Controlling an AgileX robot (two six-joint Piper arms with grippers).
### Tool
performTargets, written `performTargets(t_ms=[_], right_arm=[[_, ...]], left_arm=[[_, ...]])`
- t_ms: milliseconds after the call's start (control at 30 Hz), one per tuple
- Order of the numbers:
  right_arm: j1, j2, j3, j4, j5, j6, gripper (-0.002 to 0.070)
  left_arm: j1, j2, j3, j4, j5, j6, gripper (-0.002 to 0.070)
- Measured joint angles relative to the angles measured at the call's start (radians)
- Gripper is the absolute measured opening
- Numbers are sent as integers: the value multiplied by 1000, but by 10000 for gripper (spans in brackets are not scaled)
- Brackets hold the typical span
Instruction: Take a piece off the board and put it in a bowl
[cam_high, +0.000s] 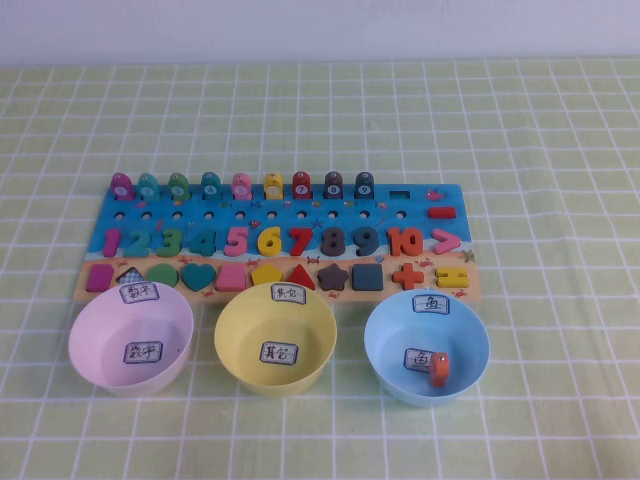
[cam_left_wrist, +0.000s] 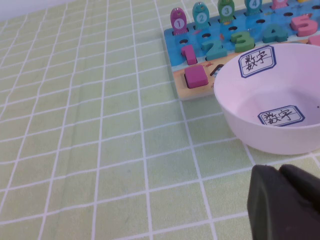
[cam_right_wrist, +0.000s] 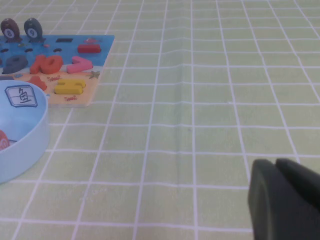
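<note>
The board (cam_high: 275, 240) lies across the table's centre with three bowls lined up along its 6 o'clock edge, close enough for short drops: pink bowl (cam_high: 130, 340), yellow bowl (cam_high: 275, 343) and blue bowl (cam_high: 427, 345). An orange piece (cam_high: 438, 368) already sits in the blue bowl, while one slot at the board's 1 o'clock corner is vacant. The left gripper (cam_left_wrist: 286, 205) hangs at the pink bowl's 7 o'clock and the right gripper (cam_right_wrist: 285, 200) at the blue bowl's 4 o'clock, both apparently parked clear, fingers together on nothing.

Board (cam_high: 285, 215) behind pink (cam_high: 131, 340), yellow (cam_high: 275, 340), blue bowls (cam_high: 426, 345); orange piece (cam_high: 438, 369) in blue
</note>
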Motion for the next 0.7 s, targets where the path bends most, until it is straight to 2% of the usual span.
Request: performTargets(t_ms=[433, 567, 700], right_arm=[[0, 0, 0, 36, 0, 0, -17], [0, 0, 0, 189, -12, 0, -17], [0, 0, 0, 482, -66, 0, -17]], left_arm=[[0, 0, 0, 0, 0, 0, -5], [0, 0, 0, 0, 0, 0, -5], [0, 0, 0, 0, 0, 0, -5]])
